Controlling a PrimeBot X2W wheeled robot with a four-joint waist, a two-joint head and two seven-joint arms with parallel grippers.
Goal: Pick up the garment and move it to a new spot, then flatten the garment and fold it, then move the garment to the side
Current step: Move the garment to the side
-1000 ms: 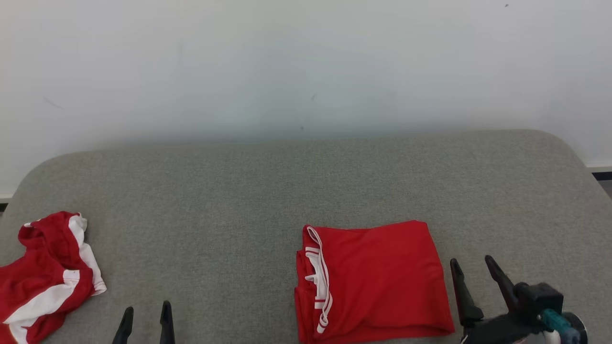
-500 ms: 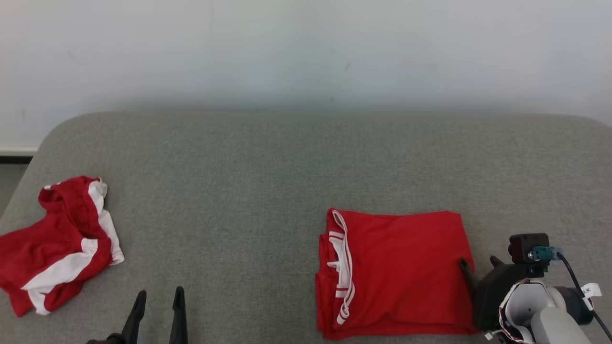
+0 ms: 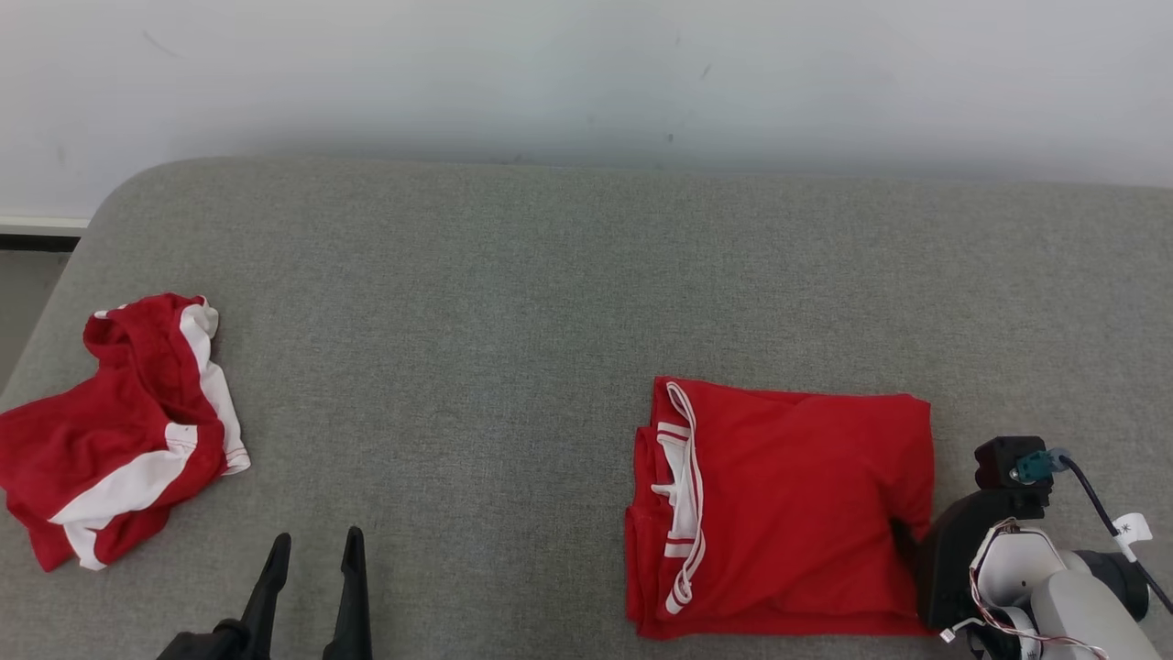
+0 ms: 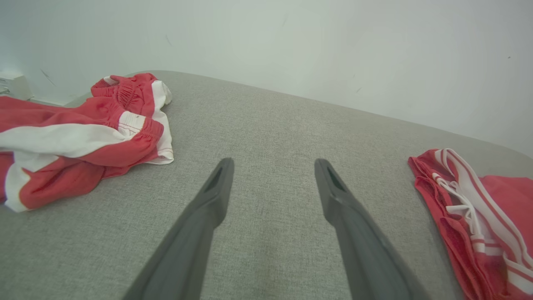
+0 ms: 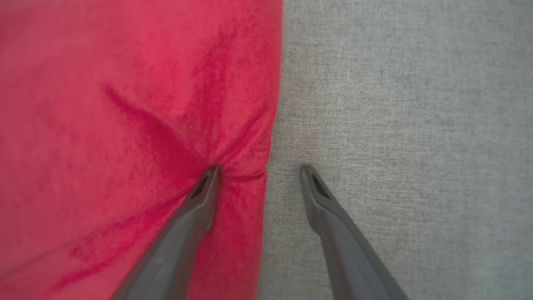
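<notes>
The garment (image 3: 788,504) is red with white stripes and a white drawstring, and lies folded into a rectangle at the right of the grey cushion (image 3: 513,302). My right gripper (image 5: 258,168) points down at the garment's (image 5: 125,125) right edge and is open. Its left fingertip (image 5: 210,175) presses into the red cloth and puckers it, while the other fingertip rests on bare cushion. In the head view the right gripper (image 3: 916,541) is mostly hidden under its own wrist. My left gripper (image 3: 316,541) hovers open and empty near the front edge, its fingers (image 4: 216,183) over bare cushion.
A second red-and-white garment (image 3: 119,431) lies crumpled at the cushion's left end, left of my left gripper in the left wrist view (image 4: 83,133). A white wall (image 3: 586,73) stands behind the cushion. The cushion's rounded left corner drops to the floor (image 3: 27,266).
The head camera has tilted down and shifted. My right gripper has turned downward and lowered onto the folded garment's right edge, puckering it. The left gripper holds its place.
</notes>
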